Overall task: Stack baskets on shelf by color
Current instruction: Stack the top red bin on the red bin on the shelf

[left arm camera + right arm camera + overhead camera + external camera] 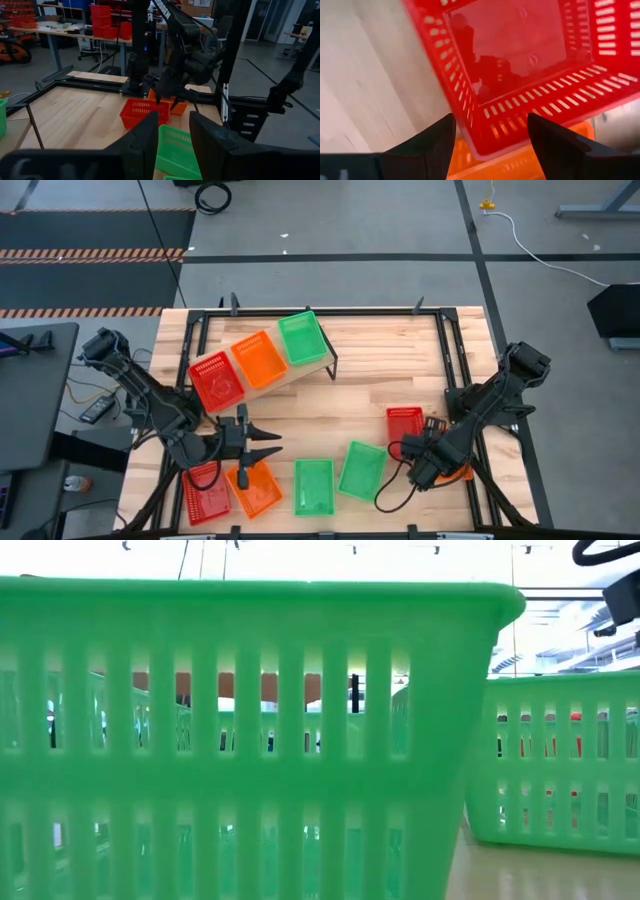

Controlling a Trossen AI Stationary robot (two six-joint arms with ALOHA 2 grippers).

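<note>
high view: the shelf (318, 372) stands slanted at the back of the table (400, 360), carrying one red basket (217, 380), one orange basket (259, 360) and one green basket (301, 338) in a row. two loose green baskets (314, 486) (362, 470) lie at the front middle. a red (204, 488) and an orange basket (254, 489) lie front left, close to the left gripper (262, 451), which hangs above them with fingers parted and nothing held. the right gripper (411, 451) sits at the near rim of another red basket (404, 425) on the right side; a bit of orange shows just beside the arm.

low view: a green basket wall (250, 740) fills nearly everything, a second green one (560, 770) beside it. only part of the right gripper visible here, at the upper right edge.

left wrist view: left fingers (145, 145) spread and empty, aimed across at the right arm (192, 62) working over a red basket (142, 111).

right wrist view: right fingers (437, 142) stand wide, straddling the red basket's rim (485, 135); not clenched. an orange basket (520, 162) lies partly under it.

judgement: step in hand looks like picking up the right-side red basket. next move calls for clenching on the rim, lifting clear of the orange one, then carrying to the red basket on the shelf.
</note>
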